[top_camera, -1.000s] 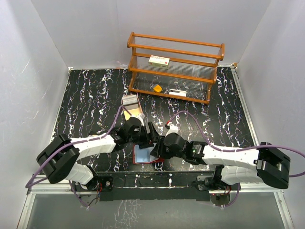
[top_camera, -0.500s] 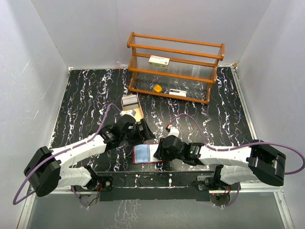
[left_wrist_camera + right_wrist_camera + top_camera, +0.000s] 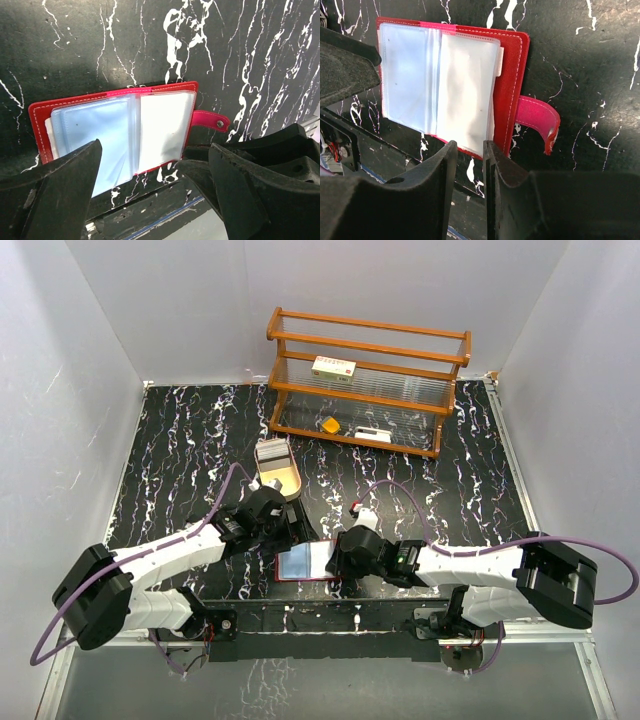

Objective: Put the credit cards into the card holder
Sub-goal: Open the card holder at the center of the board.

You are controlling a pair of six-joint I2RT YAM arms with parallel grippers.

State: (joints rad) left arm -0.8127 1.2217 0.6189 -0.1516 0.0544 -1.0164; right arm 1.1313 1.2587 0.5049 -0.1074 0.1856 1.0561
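The card holder (image 3: pixel 300 565) lies open on the black marbled table near the front edge, red cover down and clear pockets up. One page (image 3: pixel 165 125) looks white, as if a white card sat in it (image 3: pixel 467 100). My left gripper (image 3: pixel 155 192) hangs just above the holder (image 3: pixel 115 130) with its jaws wide open and nothing in them. My right gripper (image 3: pixel 470 155) is at the holder's edge beside the strap (image 3: pixel 537 120). Its jaws stand a narrow gap apart, and table shows through. Grey credit cards (image 3: pixel 272 451) lie in the wooden tray (image 3: pixel 290 483).
A wooden rack (image 3: pixel 365 380) at the back holds a white box (image 3: pixel 334 366), an orange wedge (image 3: pixel 329 424) and a small white item (image 3: pixel 373 433). The table's front edge (image 3: pixel 150 220) runs right in front of the holder. White walls close in both sides.
My left gripper has pulled back off the holder and opened wider. The holder now lies flatter and a little further left. The right gripper stayed at its edge, narrowing slightly.
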